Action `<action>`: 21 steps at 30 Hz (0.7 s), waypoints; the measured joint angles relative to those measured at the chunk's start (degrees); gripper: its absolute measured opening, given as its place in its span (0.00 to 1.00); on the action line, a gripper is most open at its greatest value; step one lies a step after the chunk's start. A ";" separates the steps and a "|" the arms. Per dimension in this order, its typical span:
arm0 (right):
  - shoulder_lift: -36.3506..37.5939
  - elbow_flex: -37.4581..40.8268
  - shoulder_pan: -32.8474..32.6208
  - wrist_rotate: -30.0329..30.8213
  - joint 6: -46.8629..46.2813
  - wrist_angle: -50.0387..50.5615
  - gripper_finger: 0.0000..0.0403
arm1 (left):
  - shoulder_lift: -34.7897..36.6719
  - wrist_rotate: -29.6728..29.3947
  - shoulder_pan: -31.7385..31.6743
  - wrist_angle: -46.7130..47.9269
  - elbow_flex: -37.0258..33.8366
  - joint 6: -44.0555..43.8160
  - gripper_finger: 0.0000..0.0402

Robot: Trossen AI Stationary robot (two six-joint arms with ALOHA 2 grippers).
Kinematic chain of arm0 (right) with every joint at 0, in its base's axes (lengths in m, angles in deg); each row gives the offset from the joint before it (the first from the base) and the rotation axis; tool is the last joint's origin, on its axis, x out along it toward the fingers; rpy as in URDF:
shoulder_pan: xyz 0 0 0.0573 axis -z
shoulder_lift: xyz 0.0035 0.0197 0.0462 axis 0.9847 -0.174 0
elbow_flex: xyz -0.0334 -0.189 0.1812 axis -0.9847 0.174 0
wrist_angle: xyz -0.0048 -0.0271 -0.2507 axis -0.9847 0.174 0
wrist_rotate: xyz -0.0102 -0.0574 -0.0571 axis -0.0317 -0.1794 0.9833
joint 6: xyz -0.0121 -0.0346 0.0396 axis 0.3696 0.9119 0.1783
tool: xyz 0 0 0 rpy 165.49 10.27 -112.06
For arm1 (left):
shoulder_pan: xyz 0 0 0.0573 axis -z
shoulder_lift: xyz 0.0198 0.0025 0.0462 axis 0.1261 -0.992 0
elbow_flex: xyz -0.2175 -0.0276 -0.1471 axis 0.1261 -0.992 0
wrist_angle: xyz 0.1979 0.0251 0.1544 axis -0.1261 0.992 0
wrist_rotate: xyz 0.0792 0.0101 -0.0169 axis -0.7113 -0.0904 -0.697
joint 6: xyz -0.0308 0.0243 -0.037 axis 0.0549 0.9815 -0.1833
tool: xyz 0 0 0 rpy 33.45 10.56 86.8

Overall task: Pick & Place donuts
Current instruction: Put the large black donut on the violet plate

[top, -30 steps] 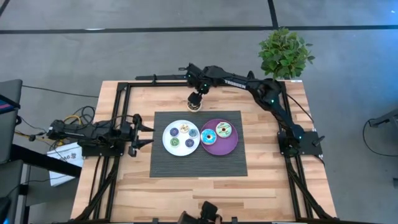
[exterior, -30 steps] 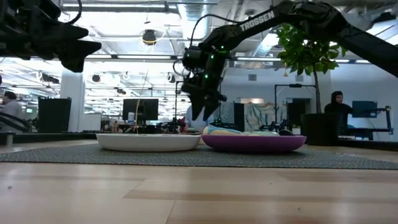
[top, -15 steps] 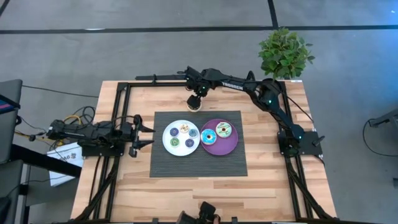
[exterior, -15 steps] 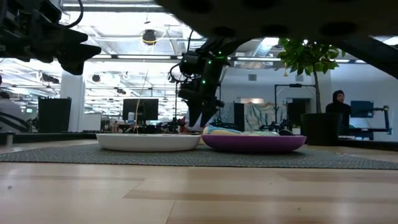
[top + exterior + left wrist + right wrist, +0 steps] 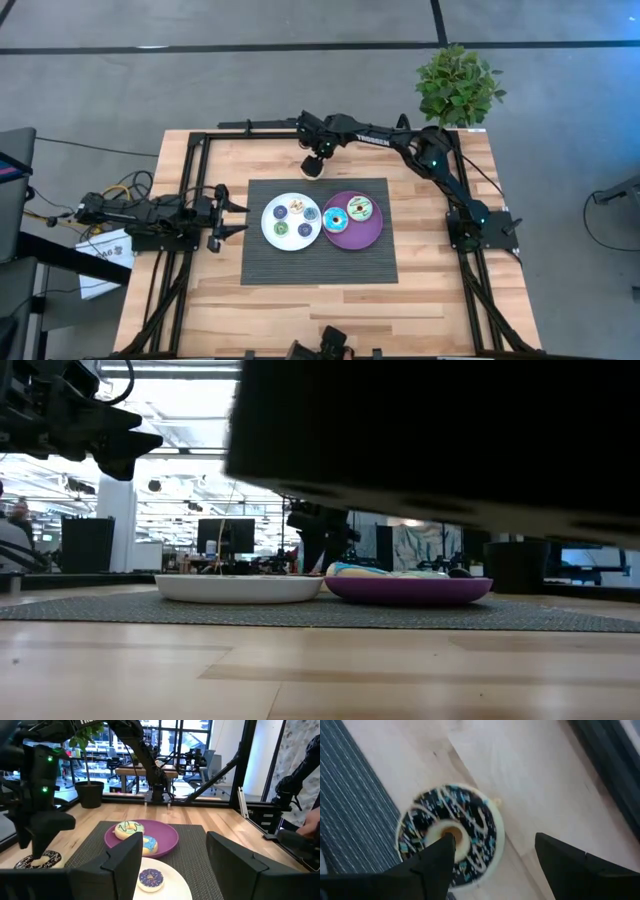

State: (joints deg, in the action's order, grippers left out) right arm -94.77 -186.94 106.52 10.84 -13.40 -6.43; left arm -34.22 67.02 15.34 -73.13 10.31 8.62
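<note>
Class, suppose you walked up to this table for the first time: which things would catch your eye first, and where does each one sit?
Two plates lie side by side on the dark mat: a white plate with five donuts and a purple plate with two. Beyond the mat, on bare wood, the right gripper hangs open directly over a dark-iced donut, one finger above its hole. The left gripper waits at the mat's left edge.
</note>
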 joint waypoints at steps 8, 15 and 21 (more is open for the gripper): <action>0.00 -0.04 -0.31 -0.17 0.00 1.04 0.66 | 0.00 0.00 0.00 0.00 -0.04 -0.02 0.53; 0.00 -0.04 -0.33 -0.49 -0.85 2.19 0.66 | 0.00 0.00 0.00 0.00 -0.04 -0.02 0.53; 0.01 -0.04 -0.44 -0.54 -0.37 2.22 0.64 | 0.00 0.02 0.00 0.01 -0.04 -0.01 0.53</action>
State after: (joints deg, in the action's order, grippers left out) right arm -94.76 -186.98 106.09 10.30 -13.77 -4.21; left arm -34.22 67.04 15.34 -73.12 10.26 8.61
